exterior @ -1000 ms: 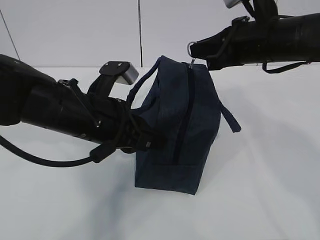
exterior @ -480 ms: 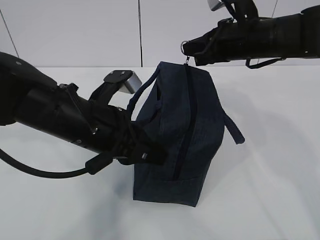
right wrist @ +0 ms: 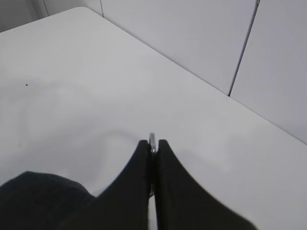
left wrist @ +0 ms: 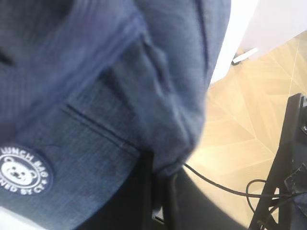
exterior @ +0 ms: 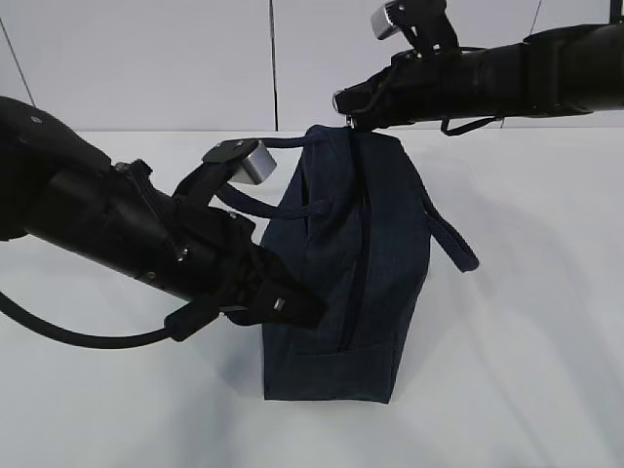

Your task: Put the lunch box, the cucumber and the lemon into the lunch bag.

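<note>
The navy lunch bag point(exterior: 380, 253) stands on end on the white table point(exterior: 526, 370), its zipper running down the side facing me. My left gripper point(exterior: 304, 306) is shut on a fold of the bag's fabric low on its left side. In the left wrist view the cloth point(left wrist: 120, 72) is pinched between the dark fingers point(left wrist: 143, 191), beside the round white logo point(left wrist: 21, 170). My right gripper point(exterior: 343, 101) is shut on the metal ring pull point(right wrist: 152, 139) at the bag's top. The lunch box, the cucumber and the lemon are out of view.
A loop handle point(exterior: 448, 239) hangs off the bag's right side, and another point(exterior: 278, 200) lies across its left. White wall panels point(exterior: 146, 58) stand behind the table. Past the table edge, wooden floor point(left wrist: 240, 120), cables and a black frame point(left wrist: 288, 158) show.
My right gripper has carried the ring pull leftward across the bag's top. The left arm has shifted slightly right and down, still gripping the fabric, and the bag has settled a little.
</note>
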You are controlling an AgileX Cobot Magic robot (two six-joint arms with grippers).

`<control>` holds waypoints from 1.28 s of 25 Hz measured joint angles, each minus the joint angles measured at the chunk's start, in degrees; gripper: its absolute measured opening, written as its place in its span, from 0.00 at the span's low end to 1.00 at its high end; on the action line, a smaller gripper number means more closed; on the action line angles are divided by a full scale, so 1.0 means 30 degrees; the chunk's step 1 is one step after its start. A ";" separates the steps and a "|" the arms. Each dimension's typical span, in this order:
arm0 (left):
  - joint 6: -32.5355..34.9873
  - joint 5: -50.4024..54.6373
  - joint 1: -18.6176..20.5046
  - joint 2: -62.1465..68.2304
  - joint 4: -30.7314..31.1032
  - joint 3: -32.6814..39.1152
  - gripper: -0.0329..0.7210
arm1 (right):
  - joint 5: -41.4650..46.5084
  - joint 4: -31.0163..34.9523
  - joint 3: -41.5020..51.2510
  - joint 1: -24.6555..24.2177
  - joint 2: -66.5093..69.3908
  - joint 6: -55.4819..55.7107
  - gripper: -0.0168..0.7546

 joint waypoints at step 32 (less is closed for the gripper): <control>-0.0287 0.0379 0.0785 -0.3173 -0.0004 -0.0342 0.56 | 0.1494 0.0008 -0.0848 -0.0028 0.0787 0.1163 0.02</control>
